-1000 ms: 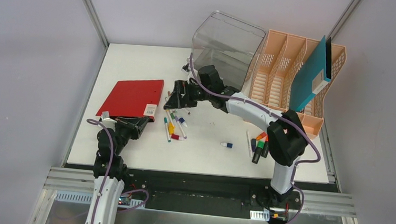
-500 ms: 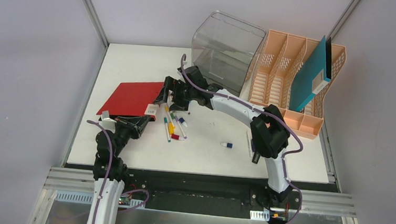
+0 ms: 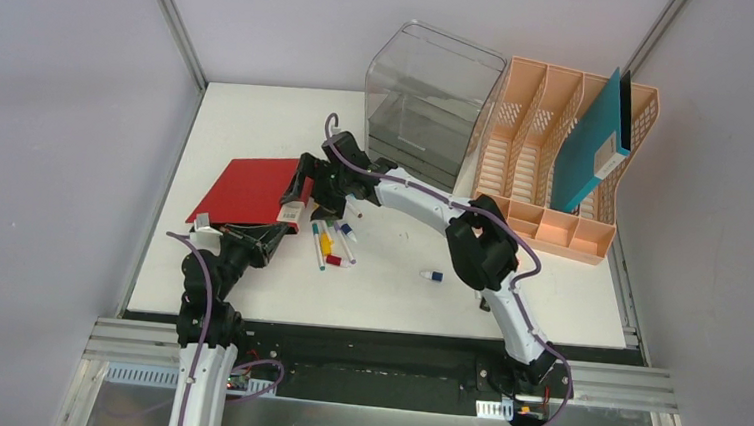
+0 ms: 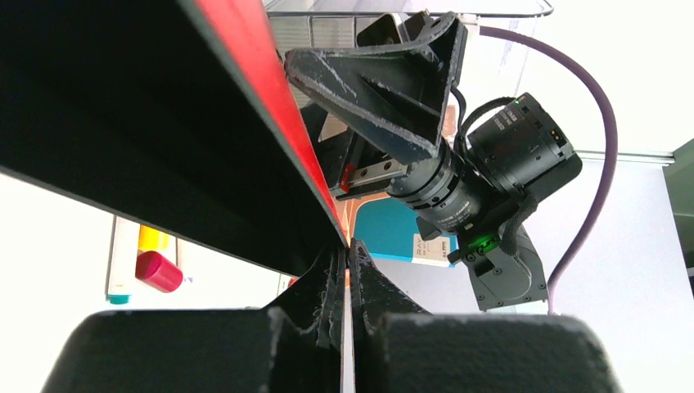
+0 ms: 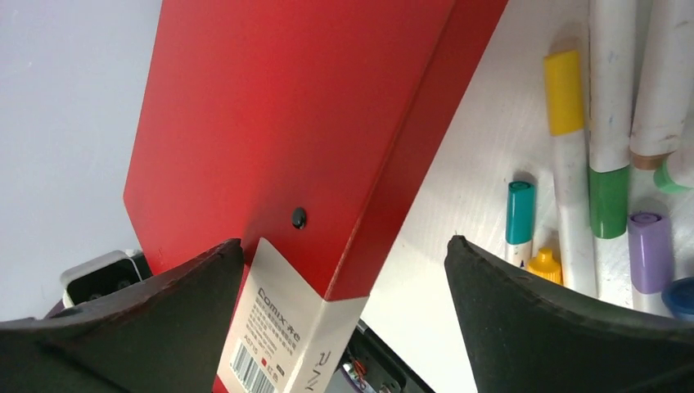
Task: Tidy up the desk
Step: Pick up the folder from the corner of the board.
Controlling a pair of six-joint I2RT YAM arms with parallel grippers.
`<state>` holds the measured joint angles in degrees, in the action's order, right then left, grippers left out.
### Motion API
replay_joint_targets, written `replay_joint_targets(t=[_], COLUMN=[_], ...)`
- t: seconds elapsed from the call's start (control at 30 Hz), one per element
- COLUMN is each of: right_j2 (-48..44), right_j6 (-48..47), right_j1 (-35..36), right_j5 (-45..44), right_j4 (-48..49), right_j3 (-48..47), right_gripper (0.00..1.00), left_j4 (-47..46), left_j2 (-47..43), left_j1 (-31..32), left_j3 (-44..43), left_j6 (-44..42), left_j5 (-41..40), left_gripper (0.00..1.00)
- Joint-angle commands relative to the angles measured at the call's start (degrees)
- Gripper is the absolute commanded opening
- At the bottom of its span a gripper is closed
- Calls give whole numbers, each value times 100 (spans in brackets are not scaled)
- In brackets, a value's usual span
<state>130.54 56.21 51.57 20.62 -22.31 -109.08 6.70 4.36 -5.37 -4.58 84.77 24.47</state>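
Note:
On the white desk lies a red folder with a white label on its spine. My left gripper is shut on the folder's near edge; in the left wrist view its jaws pinch the thin red cover. My right gripper is open and straddles the labelled spine corner, one finger over the cover and the other over bare desk. Neither finger touches the folder. Loose markers lie just right of the folder, with yellow, teal, green and purple caps.
A clear plastic bin stands at the back centre. A peach file rack beside it holds a teal folder. A small blue-capped piece lies alone mid-desk. The right arm's elbow hangs over the desk's right half.
My right gripper has moved down and slightly left, turning, by the red folder's spine corner, staying open. The left gripper has kept its grip and place.

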Motion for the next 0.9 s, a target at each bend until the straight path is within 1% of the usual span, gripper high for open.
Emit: replay_joint_targets(t=[0.0,0.17,0.27,0.4,0.57,0.7,0.87], right_j2=[179,411,452,357,119,-106,-402], right_j6=[296,372,359,207,19,-57,-187], right_j1=[26,57,40,8,-51,-67,-77], right_j5=[100,356,510,674,863,1021,1126], right_j4=[-129,-114,6,89,213,261,305], right_j3=[-495,-803,-909,-1003,-1054,-1053,-993], right_gripper=[95,88,78,70,57,53,50], left_j4=[-362,-397,-353,-180,-33,25,188], left_j2=[-91,-133,-137,-177,-234,-234,-242], left_j1=[-52,-54,-52,-53,-52,-52,-53], left_j3=[-316,-326,-412,-542,-752,-887,-1003], left_j6=[167,318,308,300,250,212,116], left_j5=[248,441,581,790,930,1038,1263], left_gripper=[0,0,0,0,0,0,0])
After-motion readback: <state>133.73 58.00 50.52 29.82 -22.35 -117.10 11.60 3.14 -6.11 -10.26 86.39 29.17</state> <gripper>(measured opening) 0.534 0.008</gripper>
